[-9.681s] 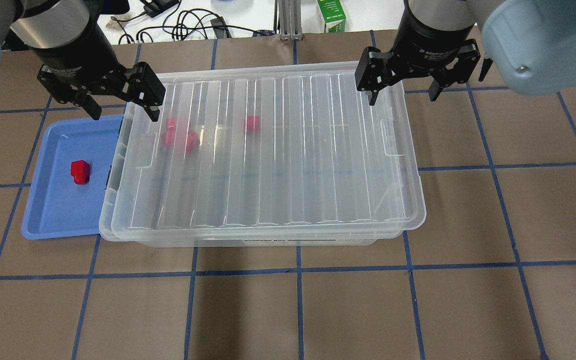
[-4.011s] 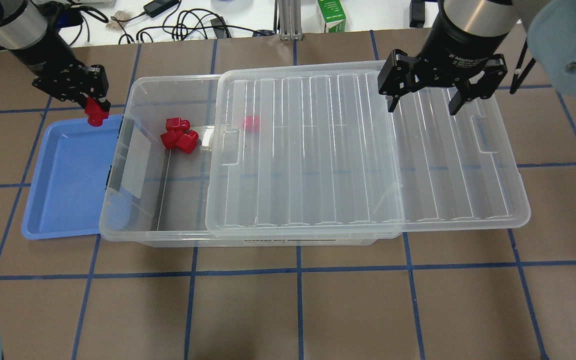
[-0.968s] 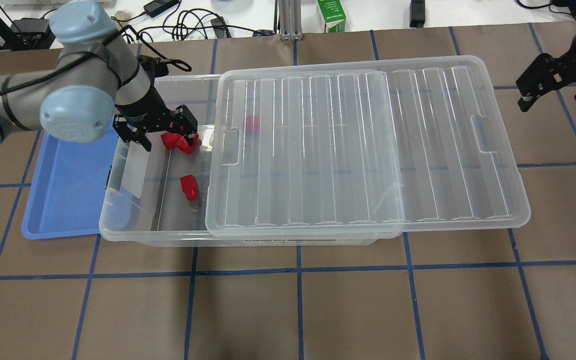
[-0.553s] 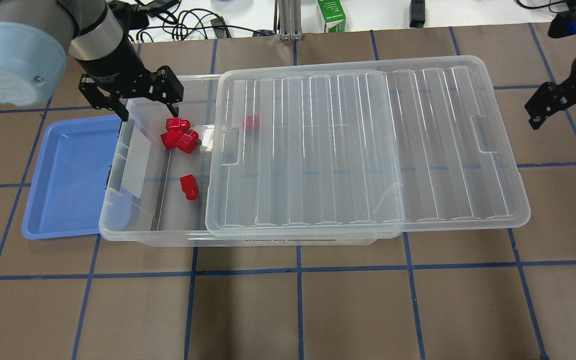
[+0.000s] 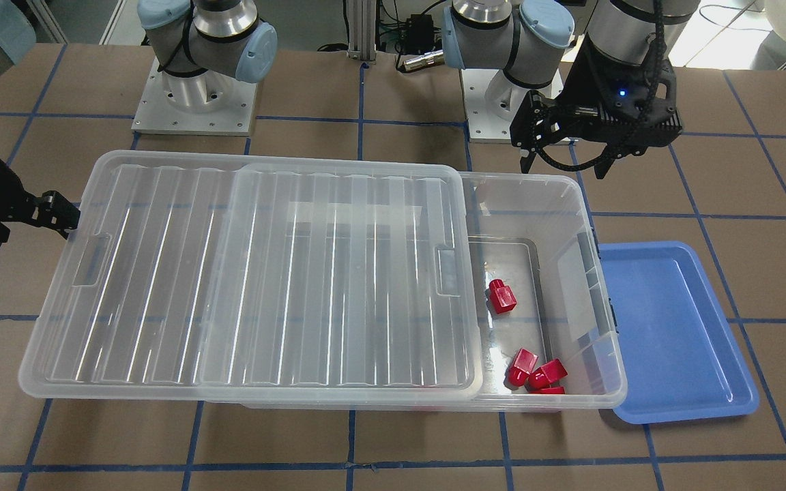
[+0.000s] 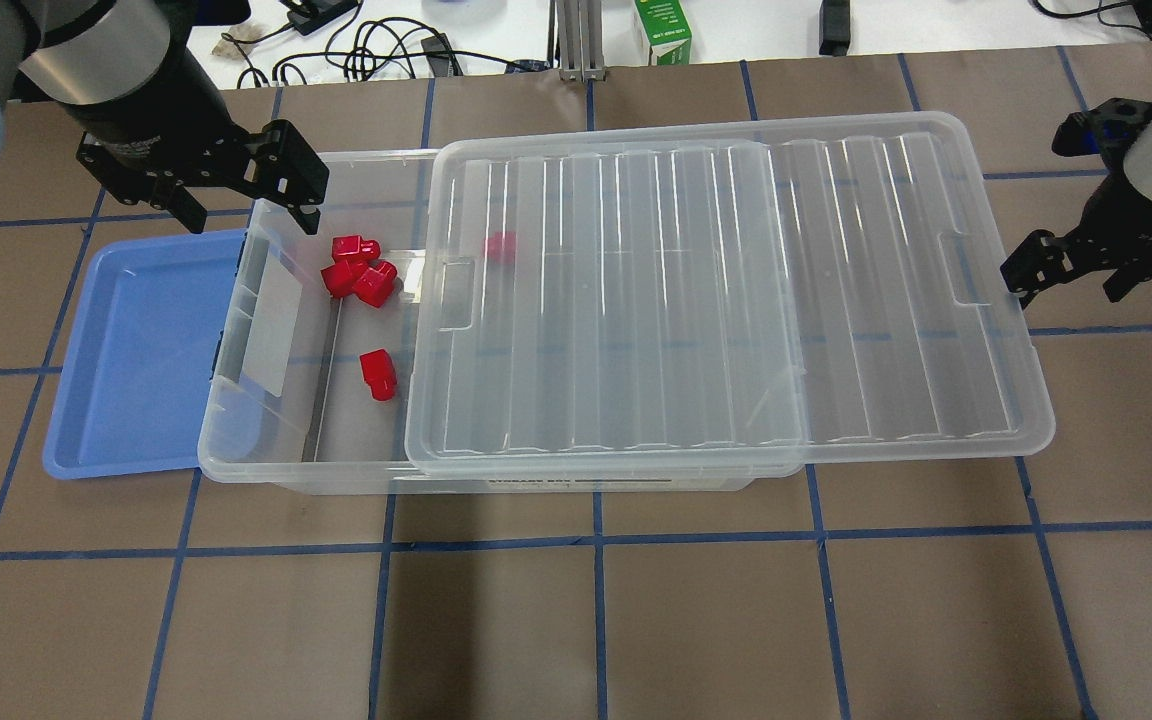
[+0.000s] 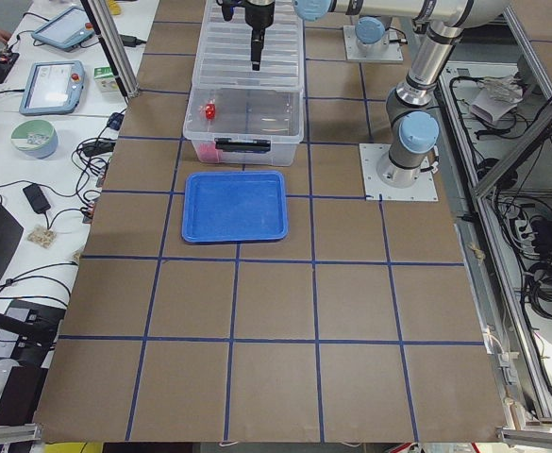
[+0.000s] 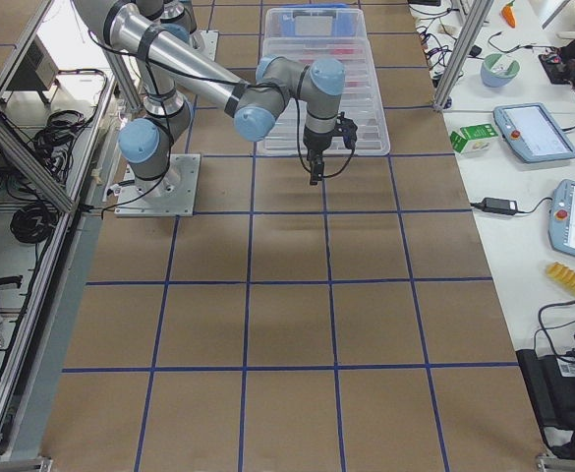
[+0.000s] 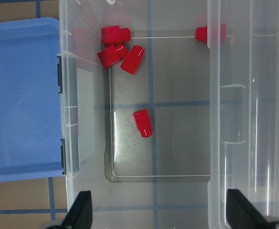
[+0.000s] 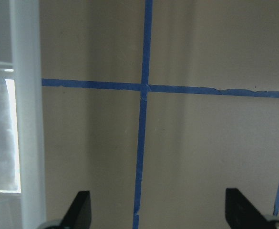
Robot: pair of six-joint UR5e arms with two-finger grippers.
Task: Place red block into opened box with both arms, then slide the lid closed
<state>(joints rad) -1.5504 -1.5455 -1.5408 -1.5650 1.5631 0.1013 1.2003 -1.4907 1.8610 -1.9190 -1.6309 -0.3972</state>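
The clear box (image 6: 228, 405) stands with its left end uncovered. The ribbed lid (image 6: 736, 300) lies shifted right, overhanging the box's right end. One red block (image 6: 377, 373) lies alone on the box floor, also in the left wrist view (image 9: 143, 123). Three more red blocks (image 6: 357, 268) cluster near the far wall, and another (image 6: 502, 247) shows through the lid. My left gripper (image 6: 241, 208) hovers open and empty over the box's far left corner. My right gripper (image 6: 1071, 285) is open, its fingers low at the lid's right short edge (image 10: 27, 119).
An empty shallow blue tray (image 6: 136, 350) sits against the box's left end. Cables, a green carton (image 6: 663, 30) and other gear lie on the white bench beyond the table's far edge. Blue tape lines grid the brown tabletop.
The left gripper dropped the red block into the box, then rose and drew back to the far left corner. The right gripper came down to the lid's right edge, and the lid shifted slightly left.
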